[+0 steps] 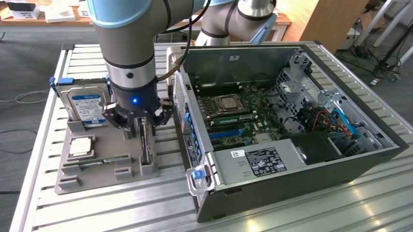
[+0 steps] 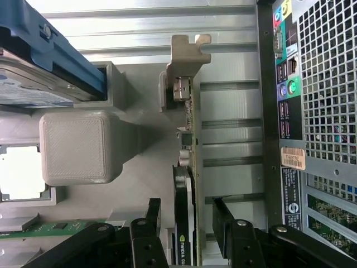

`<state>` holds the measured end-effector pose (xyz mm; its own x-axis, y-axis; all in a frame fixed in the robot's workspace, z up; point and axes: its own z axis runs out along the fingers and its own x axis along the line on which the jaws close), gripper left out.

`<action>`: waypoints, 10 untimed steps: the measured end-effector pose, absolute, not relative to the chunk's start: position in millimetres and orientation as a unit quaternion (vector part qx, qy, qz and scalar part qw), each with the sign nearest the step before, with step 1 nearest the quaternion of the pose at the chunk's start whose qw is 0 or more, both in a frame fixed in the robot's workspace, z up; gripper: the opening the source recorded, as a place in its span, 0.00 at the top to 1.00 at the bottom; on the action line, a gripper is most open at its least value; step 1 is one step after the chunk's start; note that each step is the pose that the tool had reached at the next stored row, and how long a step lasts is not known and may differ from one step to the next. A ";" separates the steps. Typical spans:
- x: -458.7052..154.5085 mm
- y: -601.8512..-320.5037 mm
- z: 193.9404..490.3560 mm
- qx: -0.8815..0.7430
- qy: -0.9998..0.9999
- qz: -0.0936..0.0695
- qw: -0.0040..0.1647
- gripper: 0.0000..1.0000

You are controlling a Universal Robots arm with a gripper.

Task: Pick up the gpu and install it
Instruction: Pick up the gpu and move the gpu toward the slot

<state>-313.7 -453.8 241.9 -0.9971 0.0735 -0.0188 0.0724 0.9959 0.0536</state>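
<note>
the end effector hangs low over a grey tray on the slatted metal worktop. its jaws stand wide open and hold nothing. the gpu stands on edge in a tray slot directly beneath the end effector. in the wrist view the card runs between the two black fingers, one on each side of it, with a gap showing between each finger and the card. the card's tan bracket sits at the end of the gpu farthest from the fingers.

a hard drive with a blue-white label stands upright in the tray, just beside the end effector on the side away from the case. a cpu lies flat in the tray on that same side, and a green memory stick lies next to it. the open case sits on the worktop close on the end effector's other side, its board exposed and its rear panel facing the gpu's slot.
</note>
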 end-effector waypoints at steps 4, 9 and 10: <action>-313.7 -453.8 241.9 0.036 0.999 0.026 0.010 0.50; -313.7 -453.8 241.9 0.036 0.999 0.026 0.010 0.50; -313.7 -453.8 241.9 0.036 0.999 0.026 0.010 0.50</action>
